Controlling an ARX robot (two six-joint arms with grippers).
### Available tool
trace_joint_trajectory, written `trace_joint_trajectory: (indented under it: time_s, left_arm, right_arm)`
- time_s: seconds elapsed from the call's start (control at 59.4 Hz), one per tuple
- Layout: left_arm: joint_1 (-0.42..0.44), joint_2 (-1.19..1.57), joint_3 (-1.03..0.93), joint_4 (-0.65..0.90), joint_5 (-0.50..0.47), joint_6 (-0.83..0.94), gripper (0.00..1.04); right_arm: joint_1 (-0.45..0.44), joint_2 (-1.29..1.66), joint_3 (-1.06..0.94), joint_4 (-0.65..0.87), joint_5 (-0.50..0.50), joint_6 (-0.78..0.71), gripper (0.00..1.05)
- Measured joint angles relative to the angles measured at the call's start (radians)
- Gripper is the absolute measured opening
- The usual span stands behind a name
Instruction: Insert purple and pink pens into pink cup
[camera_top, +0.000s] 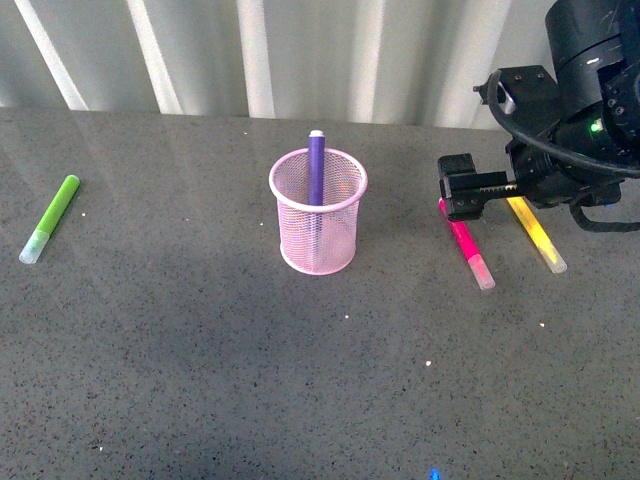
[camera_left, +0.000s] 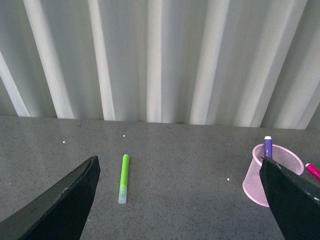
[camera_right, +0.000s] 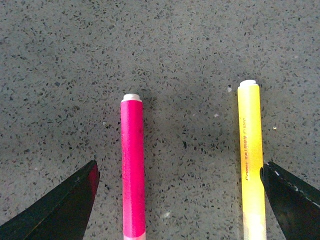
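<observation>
The pink cup (camera_top: 320, 243) stands upright mid-table with the purple pen (camera_top: 316, 165) upright inside it, tip above the rim. The pink pen (camera_top: 470, 248) lies flat on the table to the cup's right. My right gripper (camera_top: 478, 200) is open just above the pink pen's far end. In the right wrist view the pink pen (camera_right: 132, 170) lies between the open gripper's (camera_right: 178, 170) fingers, nearer one finger. My left gripper (camera_left: 178, 175) is open and empty, away from the cup (camera_left: 257, 186), the purple pen (camera_left: 267, 147) and the pink pen (camera_left: 312, 171). It is out of the front view.
A yellow marker (camera_top: 537, 235) lies beside the pink pen, and in the right wrist view the yellow marker (camera_right: 251, 160) is close to the other finger. A lime-green marker (camera_top: 52, 217) lies at the far left, also in the left wrist view (camera_left: 123, 177). A corrugated wall runs along the back.
</observation>
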Motion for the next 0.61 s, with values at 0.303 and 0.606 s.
trace_joint_trajectory:
  time_s: [0.303, 0.606]
  left_arm:
    - [0.000, 0.000, 0.000, 0.000, 0.000, 0.000, 0.98]
    - [0.000, 0.000, 0.000, 0.000, 0.000, 0.000, 0.98]
  right_arm:
    - [0.023, 0.094, 0.115, -0.039, 0.016, 0.014, 0.98]
    - [0.061, 0.162, 0.183, -0.069, 0.021, 0.056, 0.98]
